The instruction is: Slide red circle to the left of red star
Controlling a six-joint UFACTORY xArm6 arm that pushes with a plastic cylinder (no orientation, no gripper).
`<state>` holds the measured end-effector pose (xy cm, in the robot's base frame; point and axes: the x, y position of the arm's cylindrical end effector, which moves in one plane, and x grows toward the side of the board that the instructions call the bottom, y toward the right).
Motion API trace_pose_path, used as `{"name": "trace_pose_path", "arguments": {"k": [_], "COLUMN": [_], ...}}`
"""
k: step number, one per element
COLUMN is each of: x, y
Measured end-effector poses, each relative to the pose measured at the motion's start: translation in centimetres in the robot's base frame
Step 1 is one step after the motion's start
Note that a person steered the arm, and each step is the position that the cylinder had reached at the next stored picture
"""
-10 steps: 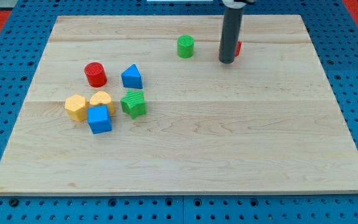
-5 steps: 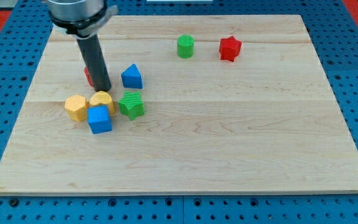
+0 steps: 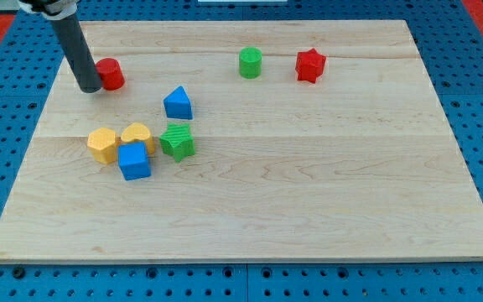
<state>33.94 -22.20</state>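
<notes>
The red circle (image 3: 111, 74) lies near the board's upper left. My tip (image 3: 90, 87) stands right against its left side, touching it or nearly so. The red star (image 3: 309, 65) sits far to the view's right near the board's top edge, with a green cylinder (image 3: 251, 62) just to its left. The rod rises from the tip toward the view's top left.
A blue triangle (image 3: 178, 103) lies below and right of the red circle. Lower left is a cluster: a yellow hexagon (image 3: 102, 144), a yellow heart (image 3: 137, 134), a blue cube (image 3: 134, 160) and a green star (image 3: 179, 140). The wooden board (image 3: 309, 184) sits on a blue pegboard.
The rod swept from the red star to the board's left side, then up and left. The red circle has moved up and left from beside the blue triangle.
</notes>
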Motion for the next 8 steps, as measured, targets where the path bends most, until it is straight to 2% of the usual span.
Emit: {"name": "trace_pose_path", "arguments": {"k": [2, 3, 5, 7, 8], "x": [-6.7, -7.7, -9.4, -9.6, -9.4], "y": [3.3, 3.9, 11.4, 17.5, 18.1]}}
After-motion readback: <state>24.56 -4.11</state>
